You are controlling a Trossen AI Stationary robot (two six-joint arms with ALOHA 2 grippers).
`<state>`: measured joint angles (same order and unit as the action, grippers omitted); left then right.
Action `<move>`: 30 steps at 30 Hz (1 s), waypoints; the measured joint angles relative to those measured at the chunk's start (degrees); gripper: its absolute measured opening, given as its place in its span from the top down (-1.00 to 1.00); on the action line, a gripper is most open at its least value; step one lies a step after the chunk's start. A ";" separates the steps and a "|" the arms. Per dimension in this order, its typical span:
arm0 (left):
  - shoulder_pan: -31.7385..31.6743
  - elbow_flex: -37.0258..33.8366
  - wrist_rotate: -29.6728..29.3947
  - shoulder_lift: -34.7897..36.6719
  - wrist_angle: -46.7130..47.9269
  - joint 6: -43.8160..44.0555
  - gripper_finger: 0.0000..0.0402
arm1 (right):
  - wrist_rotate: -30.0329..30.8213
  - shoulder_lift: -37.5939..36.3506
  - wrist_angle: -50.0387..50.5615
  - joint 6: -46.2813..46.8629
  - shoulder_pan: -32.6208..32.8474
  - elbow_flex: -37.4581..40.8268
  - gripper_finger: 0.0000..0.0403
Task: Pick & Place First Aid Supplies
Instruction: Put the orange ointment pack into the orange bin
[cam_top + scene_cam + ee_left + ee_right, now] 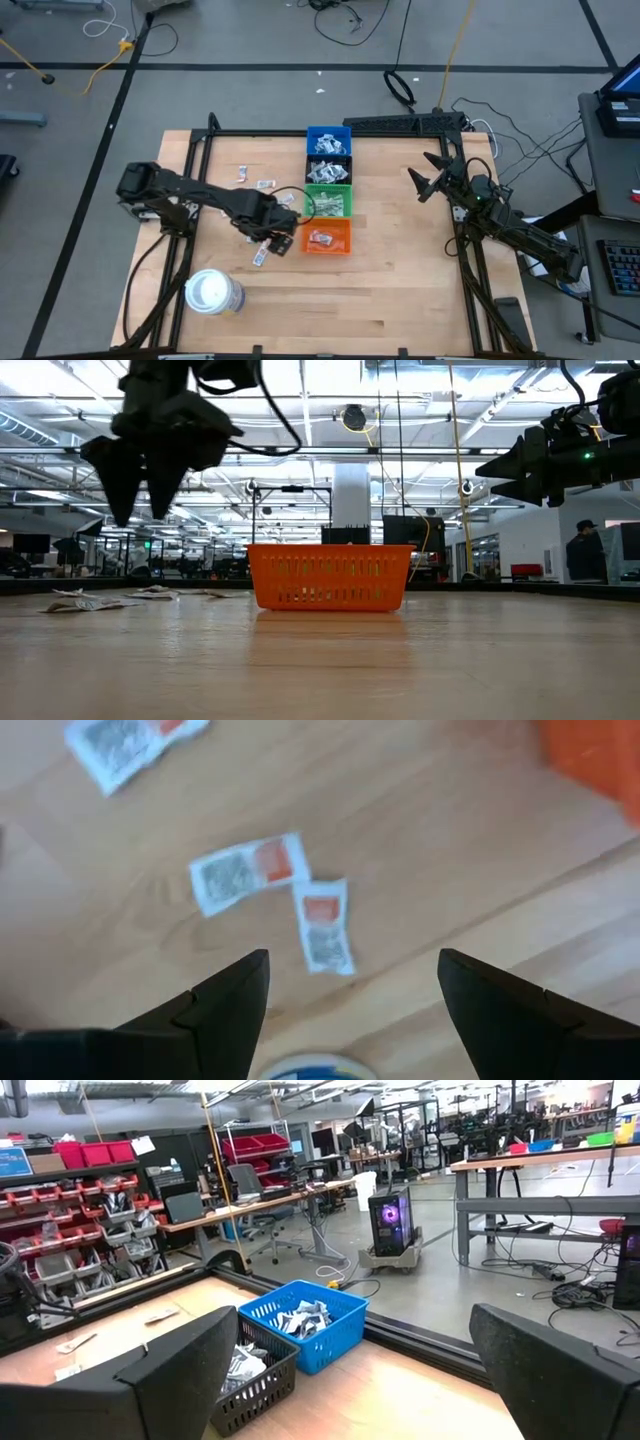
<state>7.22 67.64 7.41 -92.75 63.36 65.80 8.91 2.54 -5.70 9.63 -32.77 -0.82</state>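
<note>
While the right gripper (425,180) waits, spread wide and empty, well to the right of the orange bin (328,236), the left gripper (277,240) hangs above the table (400,290) just to the left of that bin. Its fingers stand well apart and hold nothing. In the left wrist view, two small white packets with reddish marks lie flat on the wood ahead of the fingertips and roughly between their lines, corners almost touching. The nearer packet (324,925) lies with its long axis running away from the gripper; the farther packet (247,871) lies crosswise. A third packet (125,742) lies farther off. The left arm is much the nearer to these. To pick up the nearer packet it would probably need to drop onto it, with the fingers closing across its short width.
</note>
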 joint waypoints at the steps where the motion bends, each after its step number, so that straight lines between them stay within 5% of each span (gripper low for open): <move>1: 0.16 -0.64 0.38 0.45 0.02 0.43 -0.48 | 0.02 -0.02 0.00 0.00 0.00 0.00 -0.95; 15: 4.16 -13.15 3.27 0.02 -12.88 5.09 -0.48 | 0.01 -0.01 -0.01 0.00 0.00 -0.02 -0.95; 30: 4.18 -19.26 -1.86 0.05 -18.67 3.42 -0.36 | 0.00 0.00 -0.02 0.00 -0.01 0.00 -0.95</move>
<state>11.40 48.38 5.55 -92.69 44.68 69.22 8.92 2.54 -5.72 9.63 -32.78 -0.83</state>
